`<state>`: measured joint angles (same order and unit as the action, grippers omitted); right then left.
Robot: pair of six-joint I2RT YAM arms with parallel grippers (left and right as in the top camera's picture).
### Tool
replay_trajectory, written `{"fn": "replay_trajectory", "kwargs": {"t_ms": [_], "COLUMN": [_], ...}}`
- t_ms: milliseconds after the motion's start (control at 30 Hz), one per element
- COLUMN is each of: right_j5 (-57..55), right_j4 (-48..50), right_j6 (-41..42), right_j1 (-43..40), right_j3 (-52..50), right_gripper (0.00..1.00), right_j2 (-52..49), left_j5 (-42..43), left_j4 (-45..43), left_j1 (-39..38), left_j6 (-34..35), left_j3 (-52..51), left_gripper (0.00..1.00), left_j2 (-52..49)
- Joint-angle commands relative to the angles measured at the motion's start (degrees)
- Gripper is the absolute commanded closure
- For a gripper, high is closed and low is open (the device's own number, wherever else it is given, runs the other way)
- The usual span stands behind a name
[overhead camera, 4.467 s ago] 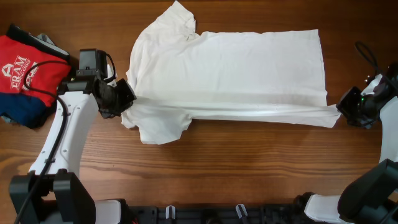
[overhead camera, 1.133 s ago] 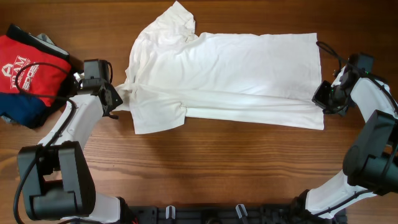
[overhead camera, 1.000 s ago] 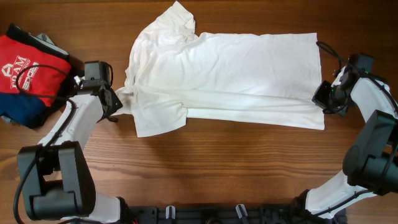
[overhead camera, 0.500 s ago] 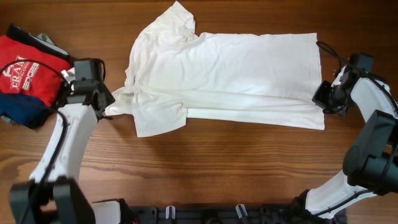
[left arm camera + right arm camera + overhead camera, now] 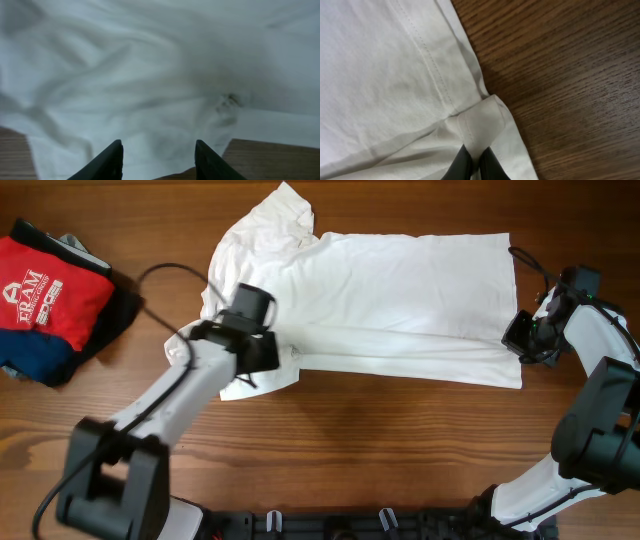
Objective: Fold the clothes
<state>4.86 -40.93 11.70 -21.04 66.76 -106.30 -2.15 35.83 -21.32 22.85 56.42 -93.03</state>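
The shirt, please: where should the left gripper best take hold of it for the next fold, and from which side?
Probably the free edge of the near sleeve, coming from above on the front side. The shirt lies flat, so only an edge offers a lip to pinch. The open left gripper hangs over it, and the right gripper pinches a hem corner at the other end.

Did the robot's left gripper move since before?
Yes. The left gripper moved right, away from the red garment, and now sits over the white shirt.
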Motion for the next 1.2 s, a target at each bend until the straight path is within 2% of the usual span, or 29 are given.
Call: {"fn": "replay_trajectory", "kwargs": {"t_ms": [0,433,467,600,633,900,1000,1167], "right_j5": [-0.96,-0.96,-0.96,-0.96,-0.98,-0.98,-0.96,-0.94], "right_j4": [-0.28,-0.26,-0.26,-0.26,-0.24,-0.24,-0.20,-0.09], "right_j6": [0.33,0.31,0.33,0.31,0.31,0.33,0.35,0.48], "right_j1": [0.09,0.09,0.09,0.09,0.09,0.09,0.09,0.09], "right_j3": [-0.70,-0.70,-0.70,-0.70,-0.70,-0.70,-0.70,-0.70], "right_gripper": [0.96,0.96,0.96,0.96,0.96,0.96,0.96,0.96], "right_j2": [-1.33,-1.36,-1.36,-1.36,-1.36,-1.36,-1.36,-1.33], "left_j5": [1.73,3.82,3.82,3.30,2.25,-11.52,-11.85,-9.07], "left_j4": [-2.78,-5.42,-5.40,-4.42,-3.80,0.46,-1.01,-9.84], "left_j1": [-4.87,-9.60,-9.60,-9.60,-9.60,-7.67,-4.92,-1.36], "left_j6": [1.51,2.29,2.27,2.25,2.27,1.36,-0.04,-2.78], "left_j3": [0.52,0.52,0.52,0.52,0.52,0.94,1.77,1.77], "left_gripper": [0.54,0.56,0.60,0.91,0.96,0.96,0.96,0.96], "left_j2": [-4.85,-11.56,-11.56,-11.56,-11.56,-6.69,-3.58,-2.64]}}
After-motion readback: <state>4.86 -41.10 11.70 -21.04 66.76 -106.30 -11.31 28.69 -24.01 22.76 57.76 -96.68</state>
